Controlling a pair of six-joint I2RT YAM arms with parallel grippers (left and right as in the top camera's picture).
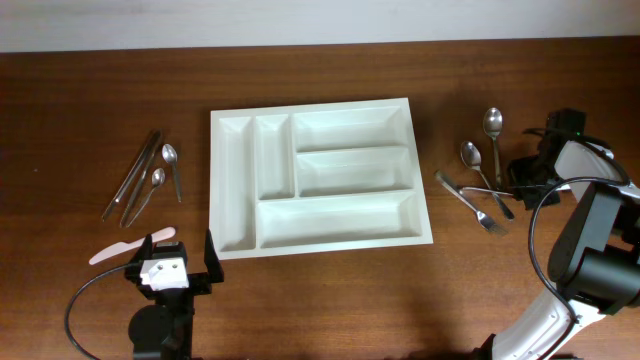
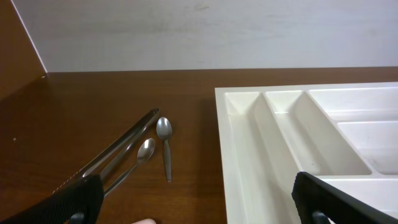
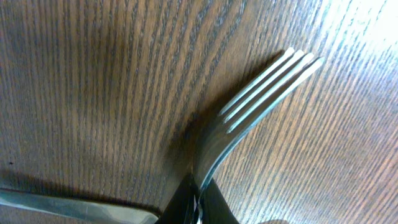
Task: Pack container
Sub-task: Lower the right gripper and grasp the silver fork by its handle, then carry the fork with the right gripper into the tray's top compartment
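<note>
Container [image 1: 233,190] lies flat mid-table, long side running 9 to 3 o'clock. Its 2 narrow compartments are at the 9 o'clock end, and the 3 long ones are stacked toward 3. Table [image 1: 80,100] is dark wood.

Left gripper [image 2: 198,190] sits at abt 7 o'clock of the container, at the bottom edge of the overhead view. Claw is spread wide w/ nothing btwn the fingers [image 2: 78,200]. Only their black tips show in the wrist view; the rest is cut off. A pale plastic knife [image 1: 115,251] lies at its 10 o'clock, one end reaching the gripper body. In the wrist view it's just a sliver at the bottom edge.

At 9 o'clock of the container, well apart, are two small left spoons [image 1: 170,155] and long steel knives [image 1: 135,172], slanted side by side. Can't tell if the knives touch.

Right gripper [image 3: 198,204] is at 3 o'clock of the container, down among the loose right cutlery [image 1: 472,157]. In the wrist view the claw is pinched tight on the neck of a fork [image 3: 261,93], tines pointing to abt 1 o'clock. The fingers show only as a dark wedge at the bottom edge, and the fork handle is hidden. Can't tell whether the fork rests on the wood or is off it. A second steel piece [image 3: 74,208] runs out of frame at 8 o'clock, type unclear. In the overhead view the arm's black wrist covers the claw tip, so which piece is the held fork can't be made out.
</note>
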